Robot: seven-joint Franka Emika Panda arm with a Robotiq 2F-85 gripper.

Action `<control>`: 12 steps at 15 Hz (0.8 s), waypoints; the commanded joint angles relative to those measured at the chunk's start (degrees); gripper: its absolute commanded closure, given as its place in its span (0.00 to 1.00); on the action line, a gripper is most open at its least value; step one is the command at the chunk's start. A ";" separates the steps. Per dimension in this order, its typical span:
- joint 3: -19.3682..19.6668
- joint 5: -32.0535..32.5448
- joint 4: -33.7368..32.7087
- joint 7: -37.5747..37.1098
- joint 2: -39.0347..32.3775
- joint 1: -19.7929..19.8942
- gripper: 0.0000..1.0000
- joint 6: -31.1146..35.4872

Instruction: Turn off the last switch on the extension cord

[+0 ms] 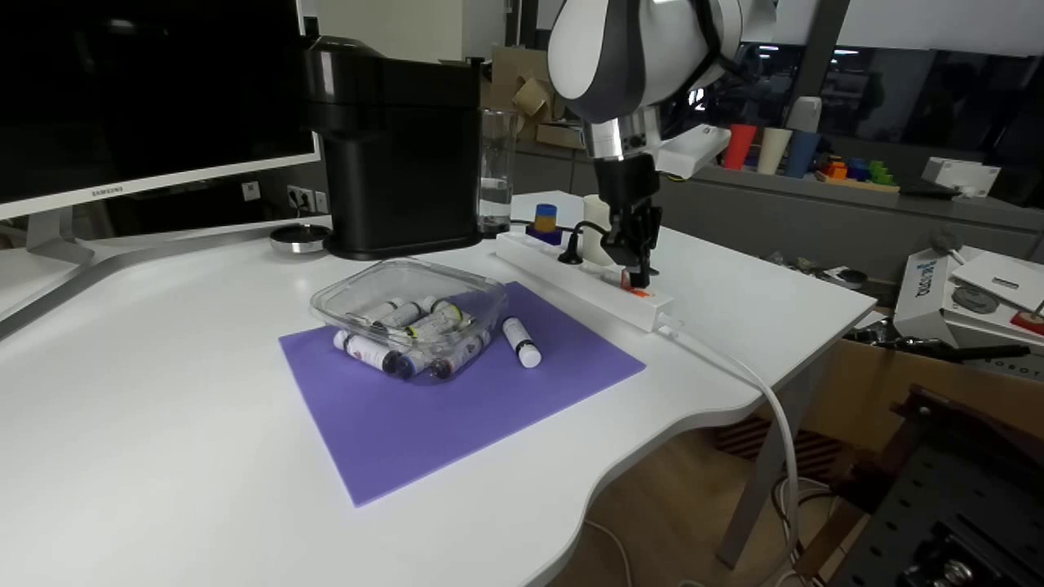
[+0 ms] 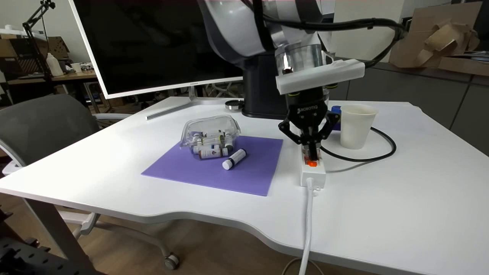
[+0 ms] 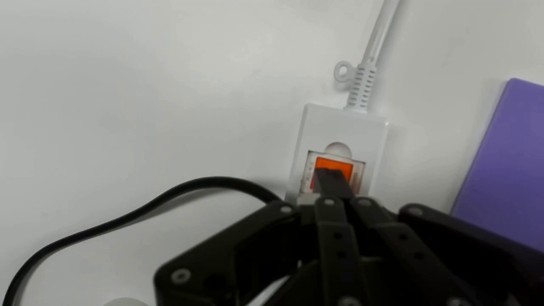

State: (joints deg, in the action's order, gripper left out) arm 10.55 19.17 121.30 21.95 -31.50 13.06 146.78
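Observation:
The extension cord is a long narrow white power strip [image 1: 555, 273] on the white table. It also shows in an exterior view [image 2: 314, 179] and in the wrist view [image 3: 372, 131]. Its end switch [image 3: 335, 162] is orange-red in a clear frame, close to the white cable [image 3: 382, 25]. The switch also shows in both exterior views [image 1: 636, 289] [image 2: 312, 164]. My gripper [image 3: 331, 180] is shut and points down, its fingertips over the switch and hiding part of it. They look to be touching it. In an exterior view, a black plug [image 1: 571, 251] sits in the strip.
A purple mat [image 1: 457, 440] holds a clear box [image 1: 326, 306] of markers and a loose marker [image 1: 520, 342]. A white cup [image 2: 355, 130] and a black cable [image 2: 389, 141] lie beside the strip. A black machine [image 1: 400, 163] and a monitor [image 1: 147, 90] stand behind.

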 commanded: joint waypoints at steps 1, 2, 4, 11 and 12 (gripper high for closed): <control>-0.38 -0.15 1.13 -1.46 0.13 0.08 1.00 1.95; -0.44 -0.73 1.49 -2.31 0.12 0.17 1.00 3.16; -0.63 -1.96 1.90 -3.40 -0.02 0.51 1.00 4.71; -1.29 -7.39 1.27 -4.16 -1.59 1.82 1.00 5.73; -1.16 -7.92 1.08 -4.54 -2.08 1.78 1.00 6.09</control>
State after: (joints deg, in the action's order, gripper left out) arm 10.17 12.69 122.91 19.89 -31.46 14.01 150.45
